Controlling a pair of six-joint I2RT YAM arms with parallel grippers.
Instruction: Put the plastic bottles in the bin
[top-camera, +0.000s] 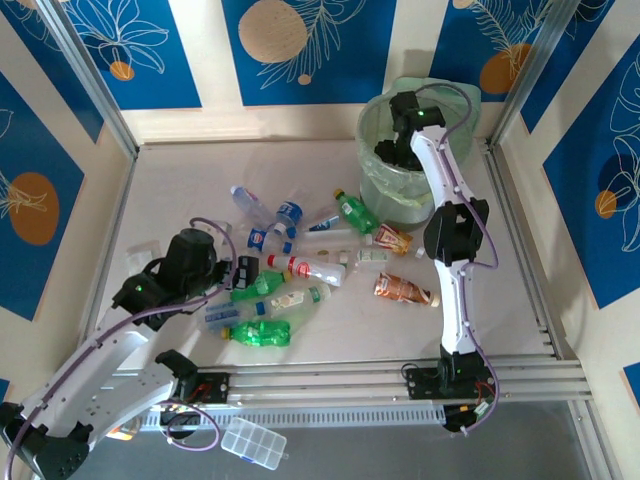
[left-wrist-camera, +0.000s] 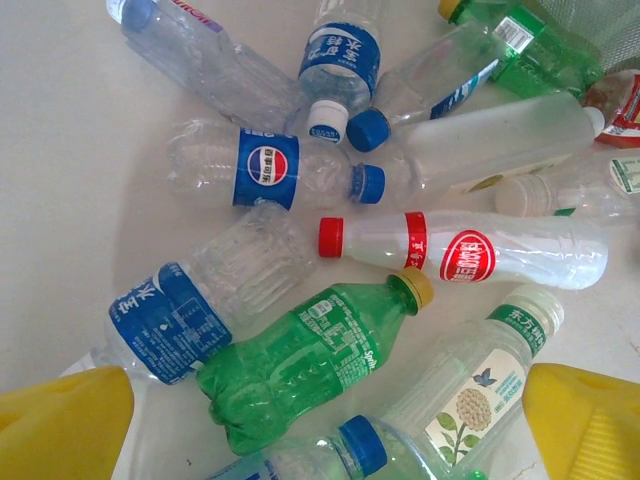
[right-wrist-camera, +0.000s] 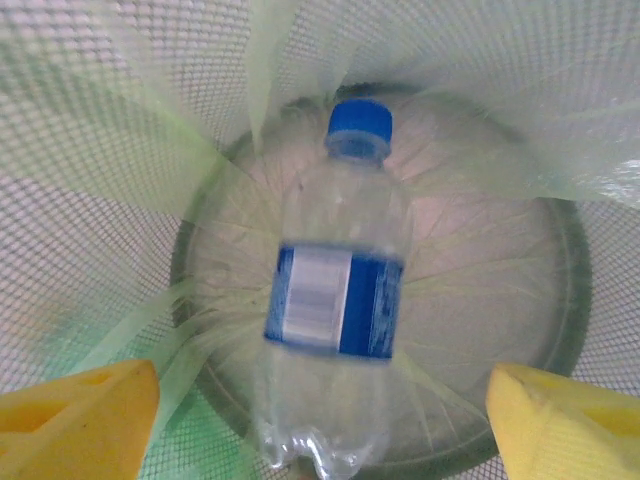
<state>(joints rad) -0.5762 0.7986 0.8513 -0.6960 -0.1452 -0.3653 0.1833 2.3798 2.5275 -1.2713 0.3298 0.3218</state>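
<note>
Several plastic bottles (top-camera: 300, 268), clear and green, lie in a heap on the table's middle. My left gripper (top-camera: 243, 272) hovers open over the heap's left side. In the left wrist view its yellow fingers (left-wrist-camera: 65, 420) flank a green bottle (left-wrist-camera: 300, 370) with a yellow cap, without touching it. My right gripper (top-camera: 400, 150) hangs inside the mouth of the pale-green bin (top-camera: 385, 195) at the far right. Its jaws stand wide apart. Between and below them a clear bottle (right-wrist-camera: 340, 300) with a blue cap and label is blurred, loose above the bin's floor (right-wrist-camera: 480, 280).
Two crushed orange-labelled bottles (top-camera: 400, 290) lie right of the heap, near the right arm. A clear compartment box (top-camera: 253, 443) sits below the front rails (top-camera: 400, 375). Metal frame posts and walls bound the table on three sides.
</note>
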